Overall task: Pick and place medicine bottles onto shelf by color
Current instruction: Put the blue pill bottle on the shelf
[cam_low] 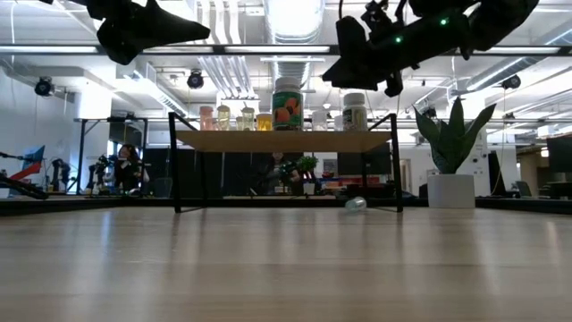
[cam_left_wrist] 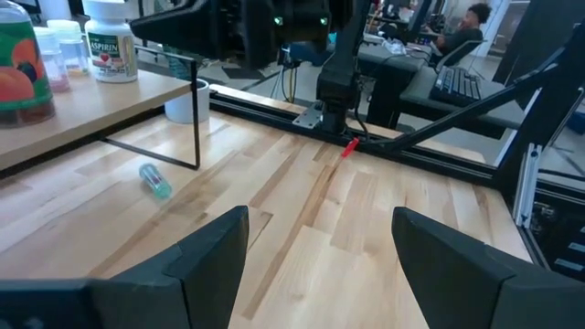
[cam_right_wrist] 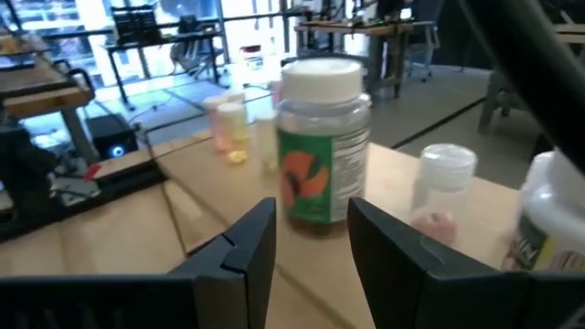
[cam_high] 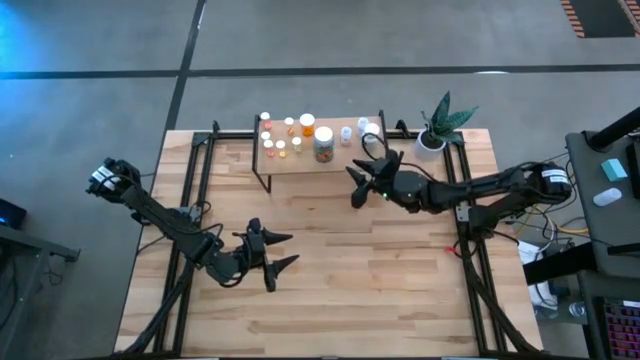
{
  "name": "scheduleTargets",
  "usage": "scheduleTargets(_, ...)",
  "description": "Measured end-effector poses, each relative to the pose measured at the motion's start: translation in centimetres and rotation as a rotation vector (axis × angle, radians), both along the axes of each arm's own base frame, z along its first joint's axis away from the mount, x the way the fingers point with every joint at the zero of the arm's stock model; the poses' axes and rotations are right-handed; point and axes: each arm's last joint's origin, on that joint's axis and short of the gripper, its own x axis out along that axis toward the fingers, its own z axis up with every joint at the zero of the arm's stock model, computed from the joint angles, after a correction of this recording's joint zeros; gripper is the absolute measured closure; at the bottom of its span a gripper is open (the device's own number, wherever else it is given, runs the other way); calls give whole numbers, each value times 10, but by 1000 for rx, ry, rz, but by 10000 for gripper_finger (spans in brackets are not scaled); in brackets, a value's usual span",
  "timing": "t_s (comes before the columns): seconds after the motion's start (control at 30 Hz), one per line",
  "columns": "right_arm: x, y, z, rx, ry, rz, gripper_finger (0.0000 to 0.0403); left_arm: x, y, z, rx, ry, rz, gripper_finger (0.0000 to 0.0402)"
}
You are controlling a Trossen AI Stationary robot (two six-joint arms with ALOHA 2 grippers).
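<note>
The light-wood shelf [cam_high: 300,160] stands on thin black legs at the table's far side. Several bottles stand on it, among them a large white-capped bottle with a green label [cam_right_wrist: 322,146], a clear vial [cam_right_wrist: 444,192] and a white aspirin bottle [cam_left_wrist: 110,41]. A small green-capped vial [cam_left_wrist: 154,180] lies on its side on the table by the shelf's right legs. My right gripper [cam_high: 354,182] is open and empty, just off the shelf's near right corner, pointing at the large bottle. My left gripper [cam_high: 282,254] is open and empty above the table's middle.
A white pot with a green plant [cam_high: 432,140] stands at the far right, beside the shelf. Black frame rails [cam_high: 200,170] run along the table's left and right sides. Bare planks lie between the shelf and the near edge.
</note>
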Motion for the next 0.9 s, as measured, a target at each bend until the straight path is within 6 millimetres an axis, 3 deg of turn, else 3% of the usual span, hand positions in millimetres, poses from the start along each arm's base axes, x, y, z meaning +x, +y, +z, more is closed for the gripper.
scheduleTargets(0.2,-3,33,-8,-41,49,57,275,2,-2,-5,9,13,3,147)
scheduleTargets(0.47,-26,80,-37,-38,82,-50,275,8,0,-19,77,37,154,147)
scheduleTargets(0.7,-46,78,-71,137,78,-60,270,15,14,-22,107,44,274,147)
scheduleTargets(0.9,-53,78,-83,227,85,-67,215,21,26,-20,132,66,282,147)
